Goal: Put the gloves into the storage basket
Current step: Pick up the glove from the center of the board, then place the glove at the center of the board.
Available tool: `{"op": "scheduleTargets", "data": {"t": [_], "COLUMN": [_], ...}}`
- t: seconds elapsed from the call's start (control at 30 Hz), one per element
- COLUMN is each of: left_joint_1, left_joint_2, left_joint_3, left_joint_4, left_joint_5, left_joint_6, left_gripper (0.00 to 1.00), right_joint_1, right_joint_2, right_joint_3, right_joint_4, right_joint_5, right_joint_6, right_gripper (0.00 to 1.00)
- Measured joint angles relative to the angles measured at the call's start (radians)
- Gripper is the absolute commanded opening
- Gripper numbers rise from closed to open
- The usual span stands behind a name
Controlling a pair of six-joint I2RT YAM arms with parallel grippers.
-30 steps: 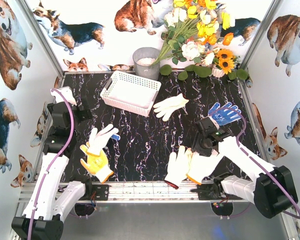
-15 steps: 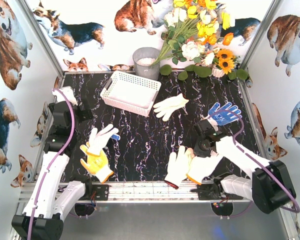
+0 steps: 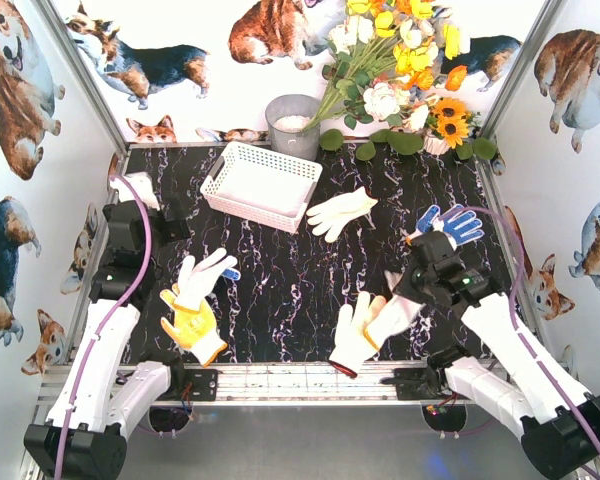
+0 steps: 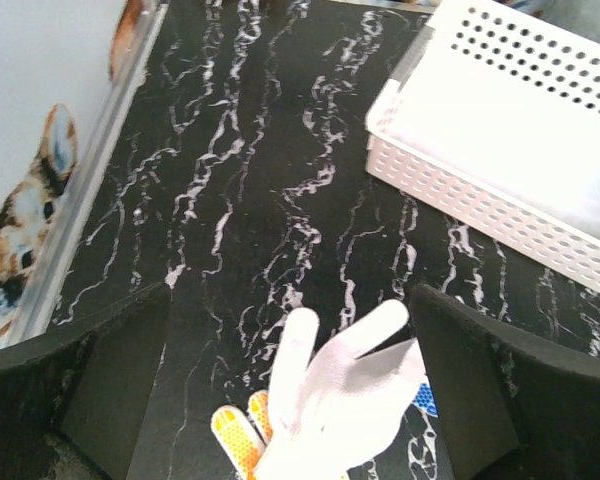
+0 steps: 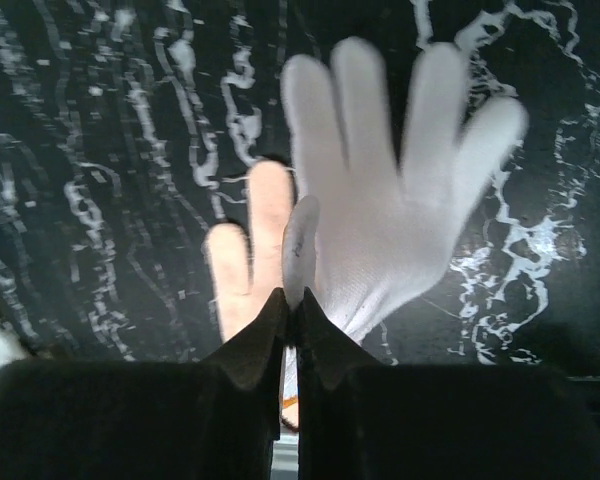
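Black marble table (image 3: 280, 270) up front: the right gripper (image 5: 290, 305) has just pinched fully shut on a white glove (image 5: 395, 200) near its cuff and dragged it askew, so the first carry can begin. The left gripper (image 4: 292, 350) hangs wide open, empty, above a second glove (image 4: 340, 400). The basket (image 3: 242, 212), at the back just left of centre, holds no gloves yet. The bucket (image 3: 292, 125) shows something white.

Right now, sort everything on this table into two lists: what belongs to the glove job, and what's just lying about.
Job: storage basket; blue-dotted glove; middle white glove; left white glove; orange-palmed glove; front white glove; pinched glove, in the right pincer.
Lying about: grey bucket; artificial flowers.
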Motion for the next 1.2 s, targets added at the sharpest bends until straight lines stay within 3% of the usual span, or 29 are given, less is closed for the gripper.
{"op": "scheduleTargets", "data": {"t": [0.23,0.33,0.43,0.6,0.73,1.0,1.2], "left_joint_1": [-0.033,-0.135,-0.318,-0.725,-0.933,-1.100,-1.166], "left_joint_2": [-0.001,-0.001,-0.007,0.019,0.097,0.344,0.506], "left_joint_3": [-0.037,-0.060,-0.124,-0.220,-0.203,-0.158,-0.037], "left_joint_4": [0.060,0.097,0.186,0.291,0.356,0.587,0.629], "left_joint_5": [0.254,0.355,0.393,0.267,0.116,0.003,-0.045], "left_joint_6": [0.010,-0.007,-0.079,-0.216,-0.304,-0.520,-0.609], "left_gripper": [1.00,1.00,1.00,1.00,1.00,1.00,1.00], "right_joint_1": [0.023,0.047,0.070,0.092,0.092,0.098,0.101], "right_joint_2": [0.004,0.012,0.033,0.061,0.091,0.111,0.113], "right_joint_3": [0.125,0.150,0.169,0.182,0.190,0.193,0.193], "right_joint_4": [-0.007,0.003,0.016,0.069,0.125,0.276,0.357], "right_joint_5": [-0.079,-0.116,-0.142,-0.164,-0.172,-0.158,-0.153], "right_joint_6": [0.008,0.021,0.034,0.070,0.108,0.210,0.248], "right_gripper": [0.00,0.00,0.00,0.00,0.00,0.00,0.00]}}
